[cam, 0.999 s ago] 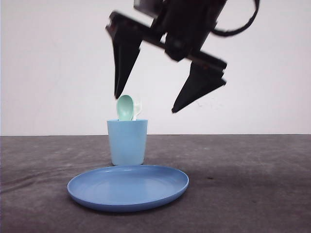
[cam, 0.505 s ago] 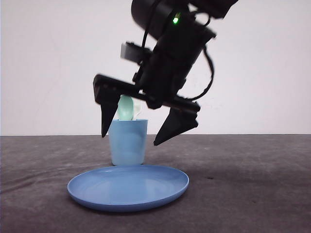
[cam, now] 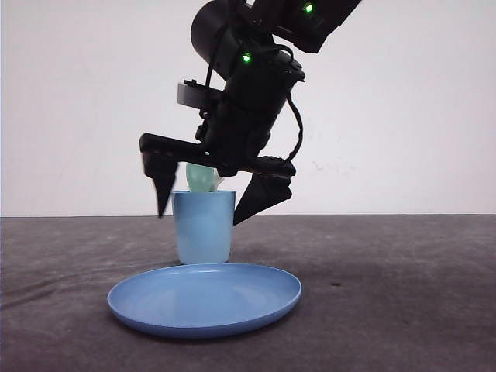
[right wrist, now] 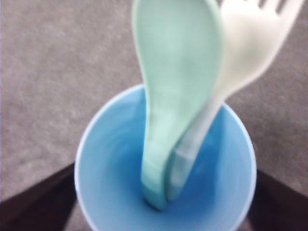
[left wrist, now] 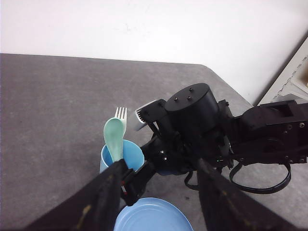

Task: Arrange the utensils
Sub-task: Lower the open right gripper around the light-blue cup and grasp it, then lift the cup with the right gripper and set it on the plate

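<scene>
The right claw is seen lowered over the light blue cup, its two fingers spread apart and straddling the cup's rim, one tip on either side, with nothing gripped between them. Directly beneath the claw, inside the cup, the mint-green spoon and the white fork stand handle-down and lean together, bowl and tines rising above the rim (the fork partly hidden behind the spoon in the right wrist view). Their upright storage in the cup leaves the heads exposed, which is judged to be why the claw is brought in from above: the heads can be pinched, as can the cup itself. Just below and in front of the claw, the blue round plate lies flat on the grey counter, near the cup's base; whether it touches the cup cannot be told. The plate is judged the likely destination for the utensils. The left claw is held higher, with its dark fingers apart and empty, looking down on the cup and the right arm.
</scene>
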